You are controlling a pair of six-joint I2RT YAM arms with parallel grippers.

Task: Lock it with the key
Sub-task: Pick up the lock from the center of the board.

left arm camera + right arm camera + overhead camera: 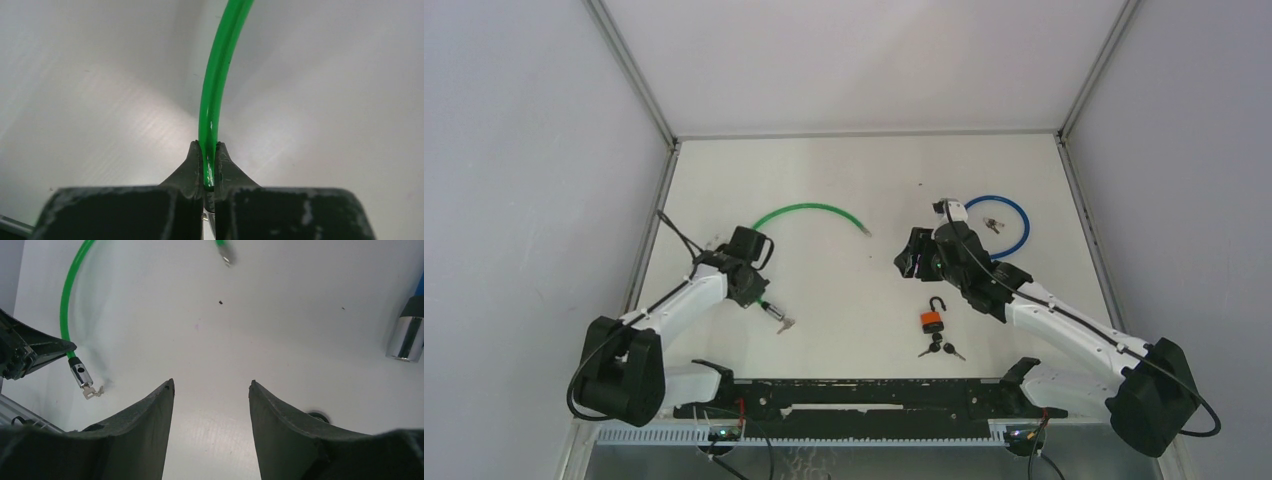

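**A:** Start at the near edge. What lies closest to the arm bases?

**B:** A bunch of dark keys [942, 349], and just beyond it an orange padlock [933, 320]. Neither gripper touches them.

**A:** And the green lock?

**B:** Its barrel [772, 312] lies near and left of centre, with a key [786, 325] poking from its near-right end. The barrel's long axis runs from far-left to near-right.

**A:** Who has it?

**B:** The left gripper [210, 150] is pinched tight on the green cable [216, 75] just beyond the barrel.

**A:** The right one?

**B:** The right gripper [211, 390] hangs over the table [844, 290] right of centre, jaws well apart and nothing between them. From there the barrel and key lie to the left and somewhat nearer.

**A:** Further out?

**B:** The cable arcs away and to the right. Its free tip [865, 231] rests on the table, well apart from the barrel, just left of the right gripper and slightly farther.

**A:** So which arm moves?

**B:** The left, I judge. The right is nearer the tip, but the left is busy moving the cable. Farthest right, a blue cable lock [996, 199] lies untouched.
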